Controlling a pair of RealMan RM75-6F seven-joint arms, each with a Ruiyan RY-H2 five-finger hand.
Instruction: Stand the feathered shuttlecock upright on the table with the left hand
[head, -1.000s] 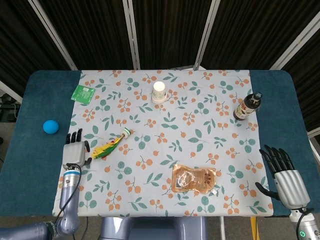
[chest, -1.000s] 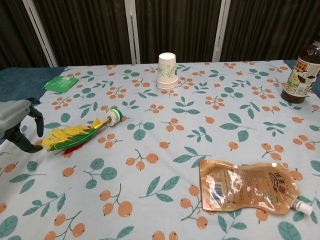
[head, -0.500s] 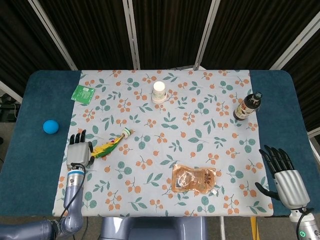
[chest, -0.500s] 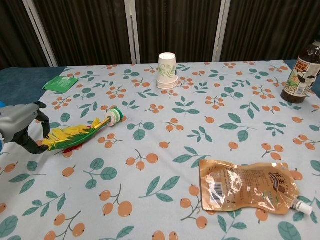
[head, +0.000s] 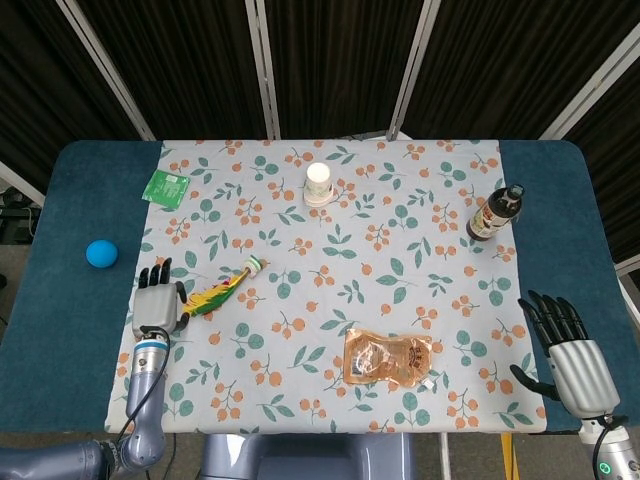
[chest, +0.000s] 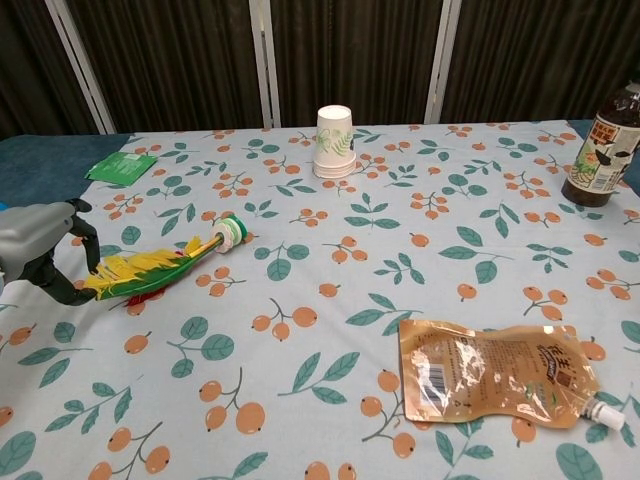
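The feathered shuttlecock (head: 222, 291) (chest: 160, 268) lies flat on the floral cloth, with yellow, green and red feathers toward the left and its white base (chest: 229, 231) toward the table's middle. My left hand (head: 155, 303) (chest: 40, 255) hovers at the feather tips with fingers apart, its thumb just short of the feathers and nothing in its grip. At the near right corner my right hand (head: 570, 350) hovers with fingers spread and holds nothing.
An upside-down paper cup (chest: 334, 141) stands at the far centre. A brown bottle (chest: 602, 150) stands far right. An orange pouch (chest: 492, 374) lies front centre-right. A green packet (head: 166, 185) and a blue ball (head: 101, 253) lie to the left.
My left hand has slid right and slightly forward, closing in on the feather tips. The shuttlecock and my right hand have not moved.
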